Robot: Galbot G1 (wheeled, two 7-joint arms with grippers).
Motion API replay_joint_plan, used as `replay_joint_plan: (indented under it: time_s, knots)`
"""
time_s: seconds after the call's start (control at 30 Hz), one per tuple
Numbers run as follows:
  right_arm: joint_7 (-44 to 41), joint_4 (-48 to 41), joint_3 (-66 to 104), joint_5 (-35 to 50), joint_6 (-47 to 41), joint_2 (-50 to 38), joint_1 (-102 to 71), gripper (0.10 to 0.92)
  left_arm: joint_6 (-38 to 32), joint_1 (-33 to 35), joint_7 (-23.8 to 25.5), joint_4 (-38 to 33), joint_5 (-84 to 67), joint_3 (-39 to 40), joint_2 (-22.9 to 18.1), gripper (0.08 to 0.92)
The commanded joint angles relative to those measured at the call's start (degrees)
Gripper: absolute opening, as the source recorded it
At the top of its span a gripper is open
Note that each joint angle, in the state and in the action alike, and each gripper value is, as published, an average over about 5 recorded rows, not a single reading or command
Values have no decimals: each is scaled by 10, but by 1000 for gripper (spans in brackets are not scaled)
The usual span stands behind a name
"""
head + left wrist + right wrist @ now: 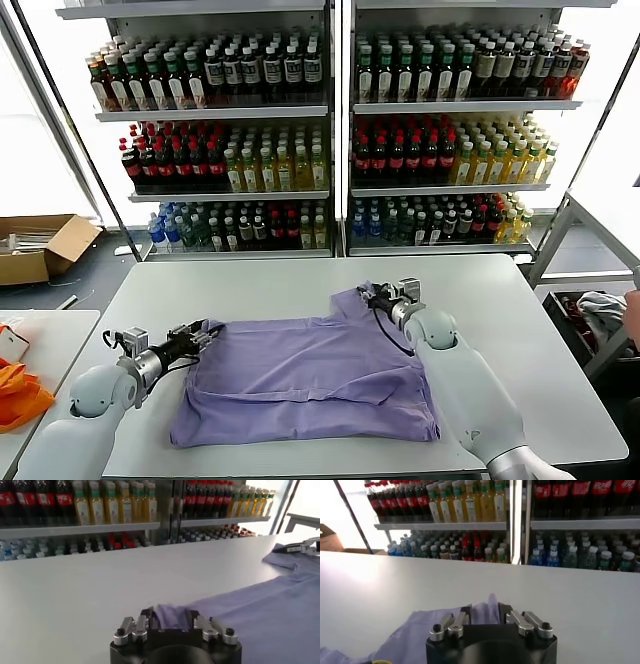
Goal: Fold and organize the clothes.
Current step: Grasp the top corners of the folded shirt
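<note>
The lavender T-shirt (pixel 310 380) lies spread on the white table (pixel 230 290), plain side up, with soft wrinkles. My left gripper (pixel 207 334) is at the shirt's left edge, low over the table. In the left wrist view (pixel 170 619) its jaws are closing on a bunch of the lavender fabric (pixel 260 605). My right gripper (pixel 370 294) is at the shirt's far right corner. In the right wrist view (pixel 485 612) a peak of the fabric (pixel 405 635) stands between its closing jaws. The print is hidden.
Shelves of drink bottles (pixel 330 150) stand behind the table. A cardboard box (pixel 40 245) sits on the floor at the left. An orange cloth (pixel 20 392) lies on a side table at the left. A white-and-grey cloth (pixel 600 305) lies at the right.
</note>
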Motion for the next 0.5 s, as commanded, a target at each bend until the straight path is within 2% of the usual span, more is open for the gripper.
replay_joint_plan:
  time_s: [0.03, 0.2, 0.37, 0.5]
  knots:
    - [10, 89, 11, 40, 2, -4, -29, 256, -2, 13, -3, -28, -4, -2, -5, 343]
    - [19, 183, 32, 55, 1, -15, -66, 127, -3, 33, -6, -71, -5, -24, -12, 195]
    - [20, 267, 52, 65, -1, -24, -102, 108, -7, 67, -12, -129, -21, -48, -15, 97]
    - [22, 320, 65, 73, -1, -40, -131, 108, -10, 98, -17, -170, -36, -65, -16, 87]
